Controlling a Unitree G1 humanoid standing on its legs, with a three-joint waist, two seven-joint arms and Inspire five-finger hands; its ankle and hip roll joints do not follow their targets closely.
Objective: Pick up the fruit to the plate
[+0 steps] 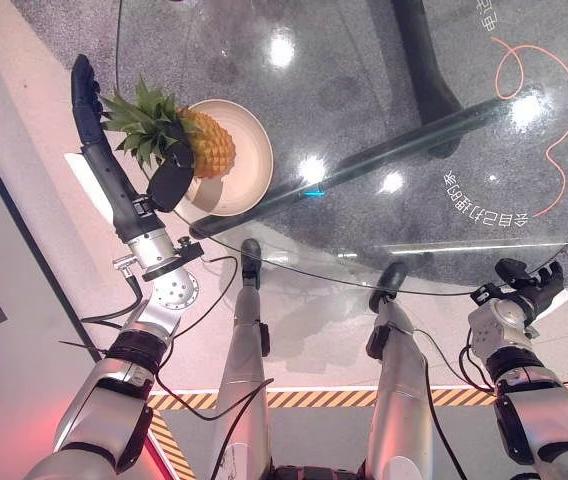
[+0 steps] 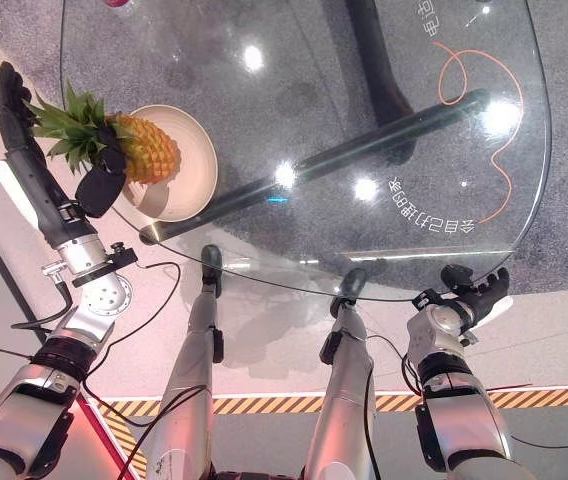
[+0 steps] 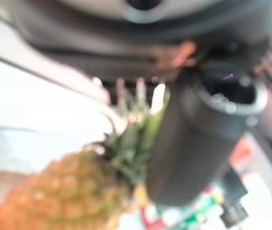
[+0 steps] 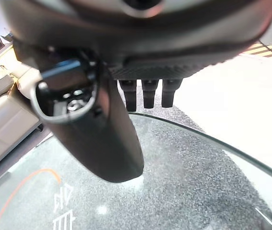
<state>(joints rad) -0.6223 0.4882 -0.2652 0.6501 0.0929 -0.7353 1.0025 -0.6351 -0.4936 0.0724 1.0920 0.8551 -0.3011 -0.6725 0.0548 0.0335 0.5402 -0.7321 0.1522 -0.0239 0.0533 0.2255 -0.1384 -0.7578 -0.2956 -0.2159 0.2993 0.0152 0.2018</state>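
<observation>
Now my left hand (image 1: 114, 150) has straight fingers behind the leaves and its thumb across the pineapple (image 1: 207, 142) standing tilted on the plate (image 1: 249, 170). I should let go slowly and lift away so it won't roll. My right hand (image 2: 469, 290) waits with loose fingers at the table (image 1: 384, 150) edge.

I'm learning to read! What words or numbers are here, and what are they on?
White characters on the glass table, near edge: seen reversed, not readable.
More white characters at its far edge: cut off, not readable.
The pineapple and plate carry none.
</observation>
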